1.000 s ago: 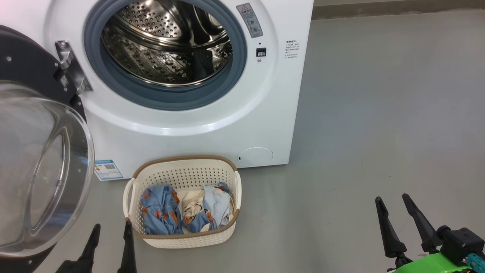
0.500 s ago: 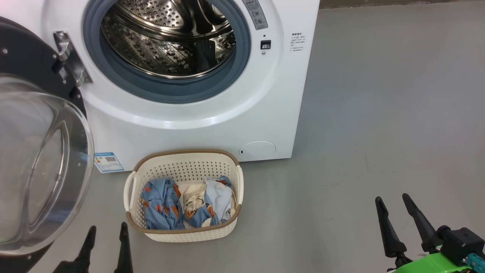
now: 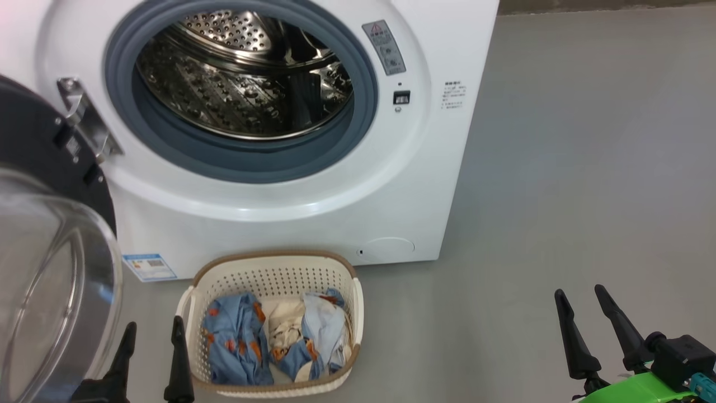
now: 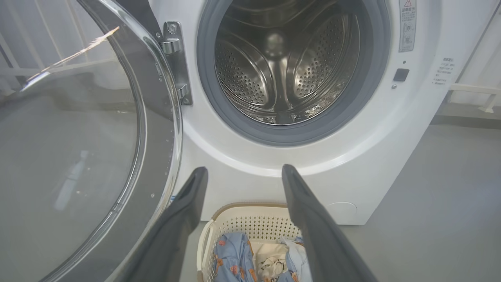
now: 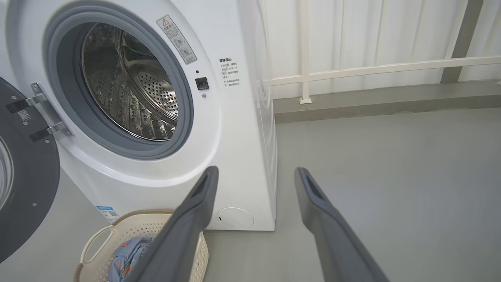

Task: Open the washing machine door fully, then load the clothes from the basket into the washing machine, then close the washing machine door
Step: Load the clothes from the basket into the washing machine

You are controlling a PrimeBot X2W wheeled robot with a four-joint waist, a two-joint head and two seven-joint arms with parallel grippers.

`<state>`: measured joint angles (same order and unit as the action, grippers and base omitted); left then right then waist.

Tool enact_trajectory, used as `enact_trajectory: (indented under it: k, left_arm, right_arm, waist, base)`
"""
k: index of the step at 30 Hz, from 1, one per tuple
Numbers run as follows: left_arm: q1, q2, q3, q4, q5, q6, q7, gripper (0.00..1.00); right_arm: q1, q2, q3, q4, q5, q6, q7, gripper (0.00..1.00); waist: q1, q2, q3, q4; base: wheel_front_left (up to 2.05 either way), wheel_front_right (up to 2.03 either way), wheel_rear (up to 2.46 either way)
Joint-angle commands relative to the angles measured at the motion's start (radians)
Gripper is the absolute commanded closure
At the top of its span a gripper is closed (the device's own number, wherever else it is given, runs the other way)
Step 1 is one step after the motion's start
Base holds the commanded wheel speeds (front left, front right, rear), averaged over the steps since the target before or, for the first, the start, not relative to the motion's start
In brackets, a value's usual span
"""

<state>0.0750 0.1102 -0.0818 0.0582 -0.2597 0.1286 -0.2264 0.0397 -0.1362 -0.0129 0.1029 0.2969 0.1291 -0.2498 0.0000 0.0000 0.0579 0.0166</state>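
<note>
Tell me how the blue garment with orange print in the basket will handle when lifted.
The blue garment lies crumpled in folds, so it will likely hang limp. It looks thin, probably light. It presses against the cream garment in the basket, so that may drag along.

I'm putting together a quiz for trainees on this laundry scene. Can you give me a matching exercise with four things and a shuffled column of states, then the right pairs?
Things:
1. door
2. drum
3. basket
4. left claw

States:
A. holds the clothes
B. swung open on its hinge
C. bare steel, nothing inside
D. fingers apart, nothing between them

Pairs: 1-B, 2-C, 3-A, 4-D
</note>
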Motion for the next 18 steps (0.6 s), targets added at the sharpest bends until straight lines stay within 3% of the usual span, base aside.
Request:
enact_trajectory:
  k: [1, 9, 18]
  left_arm:
    - [-0.044, 0.010, 0.039, -0.024, 0.000, 0.009, -0.012, 0.00]
    - [-0.049, 0.006, 0.040, -0.020, -0.004, 0.007, -0.024, 0.00]
    - [-0.060, 0.000, 0.020, 0.001, -0.002, -0.006, -0.030, 0.00]
  right_arm:
    - [-0.026, -0.018, 0.022, -0.025, 0.003, 0.002, -0.011, 0.00]
    - [-0.036, -0.020, 0.021, -0.020, 0.006, 0.002, -0.012, 0.00]
    - [-0.043, -0.016, 0.015, -0.020, 0.004, 0.002, -0.012, 0.00]
  waist:
    - [0.0000, 0.0000, 0.004, 0.001]
    - [0.0000, 0.0000, 0.020, 0.000]
    - [0.0000, 0.0000, 0.038, -0.007]
  base:
    - [1.53, -1.53, 0.00]
    - [1.05, -1.05, 0.00]
    - [0.10, -0.10, 0.00]
